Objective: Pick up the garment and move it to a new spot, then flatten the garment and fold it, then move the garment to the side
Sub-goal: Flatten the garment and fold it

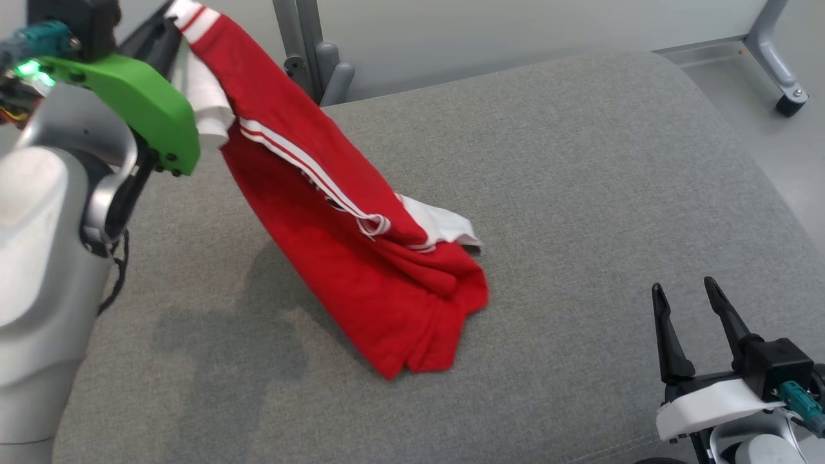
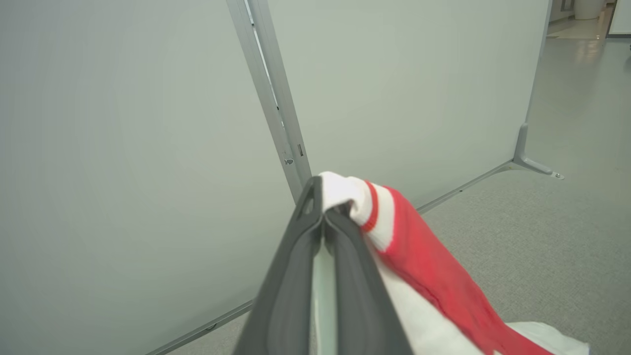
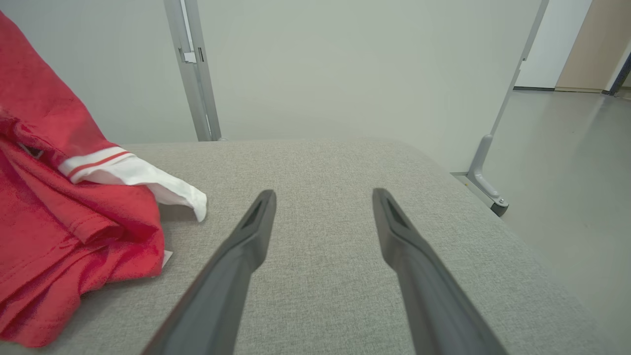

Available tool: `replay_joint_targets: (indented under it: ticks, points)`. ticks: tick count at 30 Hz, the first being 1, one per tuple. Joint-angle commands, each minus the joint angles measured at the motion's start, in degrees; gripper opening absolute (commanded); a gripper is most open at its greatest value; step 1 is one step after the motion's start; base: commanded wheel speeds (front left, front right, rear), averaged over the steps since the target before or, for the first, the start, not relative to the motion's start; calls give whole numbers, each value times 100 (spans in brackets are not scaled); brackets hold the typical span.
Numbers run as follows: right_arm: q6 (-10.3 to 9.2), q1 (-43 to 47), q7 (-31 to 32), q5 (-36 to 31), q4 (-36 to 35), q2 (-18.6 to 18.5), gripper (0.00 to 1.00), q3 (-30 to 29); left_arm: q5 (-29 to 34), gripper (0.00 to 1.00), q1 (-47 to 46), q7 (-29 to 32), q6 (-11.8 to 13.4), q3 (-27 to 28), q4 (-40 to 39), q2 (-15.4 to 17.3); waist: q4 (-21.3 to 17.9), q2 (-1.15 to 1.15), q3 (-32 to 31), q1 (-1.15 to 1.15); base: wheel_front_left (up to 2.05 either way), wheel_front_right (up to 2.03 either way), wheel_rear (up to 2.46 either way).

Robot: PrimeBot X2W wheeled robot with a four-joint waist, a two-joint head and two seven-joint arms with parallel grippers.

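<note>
The garment is a red shirt with white trim and stripes. It hangs slanted from the upper left, its lower end still bunched on the grey cushion. My left gripper is raised at the top left and shut on the garment's white striped edge. In the left wrist view the two fingers press together with the garment draped off their right side. My right gripper stands open low at the right, apart from the cloth. The right wrist view shows its fingers spread over bare cushion, with the garment to their left.
A pale partition wall with a grey metal post stands behind the cushion. A wheeled foot of another panel rests on the floor at the far right. The cushion's rounded right edge drops to the floor.
</note>
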Motion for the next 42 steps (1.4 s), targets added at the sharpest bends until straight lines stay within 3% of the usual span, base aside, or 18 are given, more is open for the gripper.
replay_joint_targets:
  ticks: [1,5,8,12,17,21,23,27,36,37,38,39,40,42]
  points:
    - [-2,61,-17,17,7,-8,100,9,38,0,-173,181,51,61,-207,143,27,69,-26,0,0,0,0]
    - [-2,103,-17,24,31,4,100,55,17,0,-485,743,64,96,-799,395,58,69,-58,0,0,0,0]
    - [-2,79,-17,47,56,20,100,95,-60,0,-678,1056,72,67,-1115,381,71,69,-46,0,0,0,0]
    - [-2,-33,-16,65,81,46,100,155,-257,0,-645,1255,108,-121,-1322,15,62,69,20,0,0,0,0]
    - [-2,-141,-17,96,120,65,100,251,-473,0,-141,1153,162,-603,-1223,-728,-35,69,145,0,0,0,0]
    - [-2,-179,-17,120,171,48,100,272,-549,0,299,887,135,-1258,-836,-1578,-119,69,270,0,0,0,0]
    - [-2,-226,-17,124,191,55,100,317,-615,0,454,752,79,-1630,-528,-1806,-187,69,348,0,0,0,0]
    - [-2,-393,-16,159,250,66,100,487,-854,0,600,438,40,-2514,-77,-1980,-443,69,509,0,0,0,0]
    - [-2,-556,-16,233,365,148,100,587,-1839,0,428,-546,435,-4195,379,-1970,-832,69,763,0,0,0,0]
    - [-2,-550,-17,233,368,162,100,577,-1889,27,404,-705,487,-4279,420,-1970,-834,69,785,0,0,0,0]
    - [-2,-550,-17,233,368,162,100,577,-1889,27,404,-705,487,-4279,420,-1970,-834,69,785,0,0,0,0]
    - [-2,-538,-17,237,376,171,100,563,-1925,83,360,-895,517,-4375,463,-1970,-832,69,800,0,0,0,0]
    - [-2,-529,-17,241,380,180,100,545,-1971,100,342,-1027,560,-4452,547,-1973,-824,69,817,0,0,0,0]
    - [-2,-518,-17,231,389,196,100,516,-1959,100,239,-1258,624,-4596,690,-1976,-800,69,831,0,0,0,0]
